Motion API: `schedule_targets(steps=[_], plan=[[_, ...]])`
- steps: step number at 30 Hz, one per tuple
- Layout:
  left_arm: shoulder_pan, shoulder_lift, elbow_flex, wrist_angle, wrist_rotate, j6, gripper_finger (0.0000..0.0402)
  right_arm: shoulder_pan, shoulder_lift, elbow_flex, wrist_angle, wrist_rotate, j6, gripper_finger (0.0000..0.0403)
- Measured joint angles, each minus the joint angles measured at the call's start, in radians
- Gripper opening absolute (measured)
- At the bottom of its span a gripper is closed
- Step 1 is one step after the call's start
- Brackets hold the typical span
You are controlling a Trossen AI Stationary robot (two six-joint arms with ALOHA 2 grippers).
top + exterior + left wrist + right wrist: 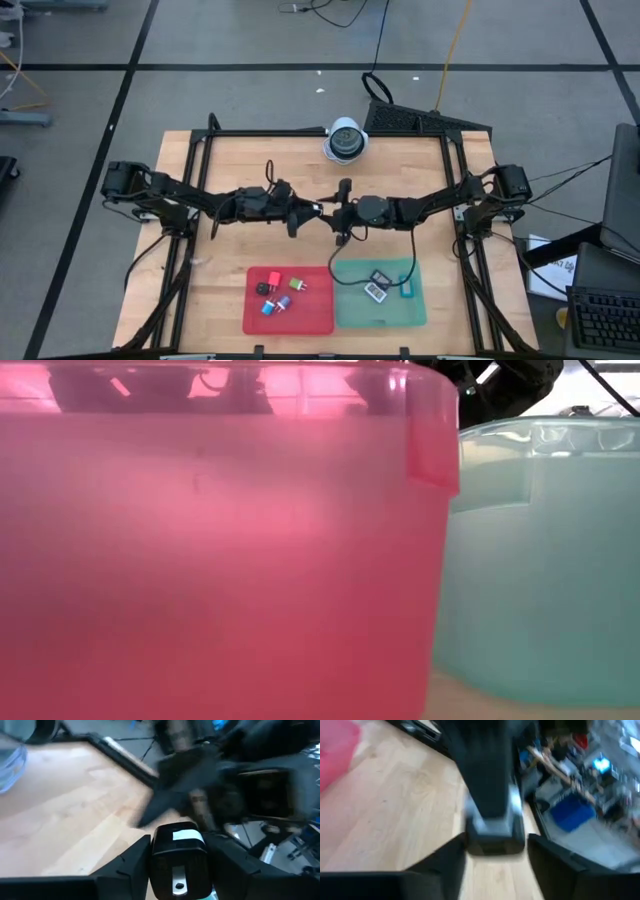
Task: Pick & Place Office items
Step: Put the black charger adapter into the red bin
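Observation:
Above the middle of the table my two grippers meet tip to tip. Between them is a small black office item (320,208) with a white label (187,835). My left gripper (303,212) comes from the table's left and is shut on it. My right gripper (338,213) comes from the right, and the item's grey-edged end (494,831) shows right in front of it, but blur hides whether it touches. Several small coloured pieces lie in the red tray (315,322). A dark square with a pale face (377,290) and a teal piece (407,290) lie in the green tray (350,312). My left gripper pinches the black item between its two fingers, one on each side (154,851) of the end that bears the white label. The fingers (131,862) reach nearly level from the table's left. The item is lifted clear of the table and points toward my right gripper.
A round white-and-grey domed object (345,140) stands at the table's far edge. The two trays sit side by side at the near edge, and their walls (220,560) fill the low view. Bare wood lies under and around the grippers.

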Motion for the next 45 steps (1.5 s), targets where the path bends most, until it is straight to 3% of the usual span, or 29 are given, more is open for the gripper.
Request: schedule_targets(steps=[4, 8, 17, 21, 24, 27, 31, 37, 45], plan=[[0.013, -0.071, 0.002, -0.051, 0.006, 0.060, 0.0154, -0.004, 0.001, 0.000, -0.006, 0.014, 0.134, 0.0267], [0.010, -0.166, 0.002, -0.150, 0.009, 0.114, 0.0152, 0.002, -0.028, 0.000, -0.073, -0.003, 0.226, 0.0313], [-0.143, -0.287, 0.002, -0.327, 0.009, 0.315, 0.0176, -0.021, -0.229, -0.013, -0.199, -0.004, 0.304, 0.0333], [-0.256, -0.252, 0.001, -0.362, 0.046, 0.452, 0.0166, -0.062, -0.340, -0.069, -0.201, -0.004, 0.375, 0.0329], [-0.332, -0.232, 0.000, -0.404, 0.004, 0.535, 0.0152, -0.093, -0.422, -0.133, -0.137, -0.004, 0.426, 0.0330], [-0.377, -0.214, 0.025, -0.478, -0.051, 0.507, 0.0152, -0.114, -0.495, -0.226, -0.037, -0.004, 0.451, 0.0331], [-0.413, -0.172, 0.114, -0.713, -0.070, 0.413, 0.0162, -0.131, -0.564, -0.350, 0.133, -0.004, 0.442, 0.0328], [-0.466, -0.036, 0.247, -1.012, -0.067, 0.460, 0.0154, -0.162, -0.611, -0.474, 0.378, -0.004, 0.440, 0.0330], [-0.491, 0.126, 0.381, -1.118, -0.010, 0.432, 0.0167, -0.185, -0.624, -0.505, 0.411, -0.004, 0.440, 0.0333]])
